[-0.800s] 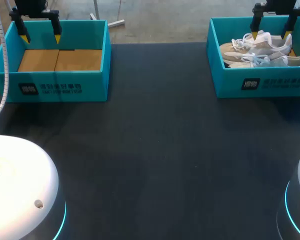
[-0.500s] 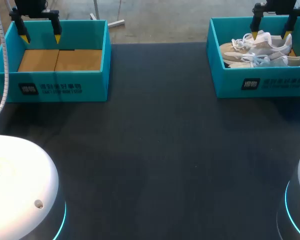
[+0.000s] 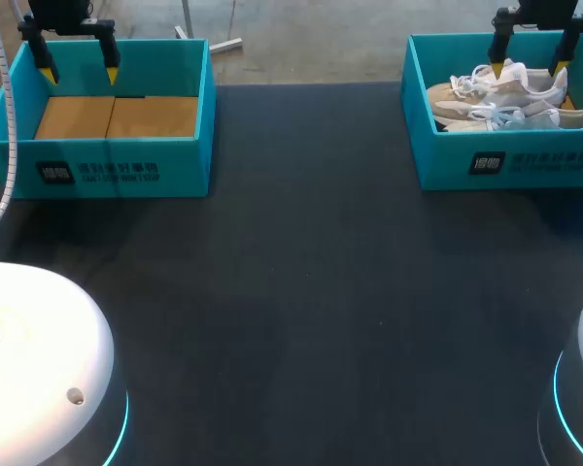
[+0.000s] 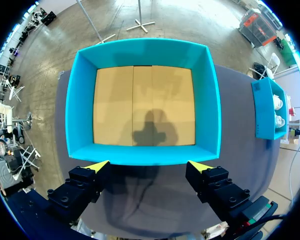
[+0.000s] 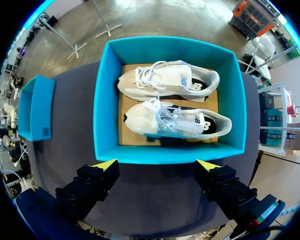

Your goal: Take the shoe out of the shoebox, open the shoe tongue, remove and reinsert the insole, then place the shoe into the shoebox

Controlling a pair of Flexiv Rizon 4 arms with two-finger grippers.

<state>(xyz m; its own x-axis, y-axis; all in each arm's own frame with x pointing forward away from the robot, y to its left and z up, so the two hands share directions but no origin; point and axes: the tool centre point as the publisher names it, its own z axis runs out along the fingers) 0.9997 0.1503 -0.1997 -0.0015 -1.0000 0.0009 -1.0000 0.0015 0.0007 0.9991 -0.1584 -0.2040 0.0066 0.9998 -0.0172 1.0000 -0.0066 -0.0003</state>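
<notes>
Two white shoes lie side by side in the teal shoebox (image 3: pixel 447 160) at the table's far right: one at the back (image 3: pixel 471 89), one nearer the front (image 3: pixel 539 116). My right gripper (image 3: pixel 529 66) hangs open above them, touching nothing. In the right wrist view the shoebox (image 5: pixel 105 100) lies ahead of the open right gripper (image 5: pixel 156 165), with both shoes (image 5: pixel 167 80) (image 5: pixel 175 120) on its cardboard floor. My left gripper (image 3: pixel 78 74) hangs open over the back of a second teal box (image 3: pixel 107 170), which is empty (image 4: pixel 75 110). The left gripper (image 4: pixel 149 167) holds nothing.
The two boxes stand at the far left and far right of the dark table (image 3: pixel 301 291). White robot bases (image 3: pixel 39 369) sit at the near corners. A cable (image 3: pixel 10 146) hangs down beside the left box.
My right gripper has edged a touch to the right above the shoes. The left arm and both boxes have stayed put.
</notes>
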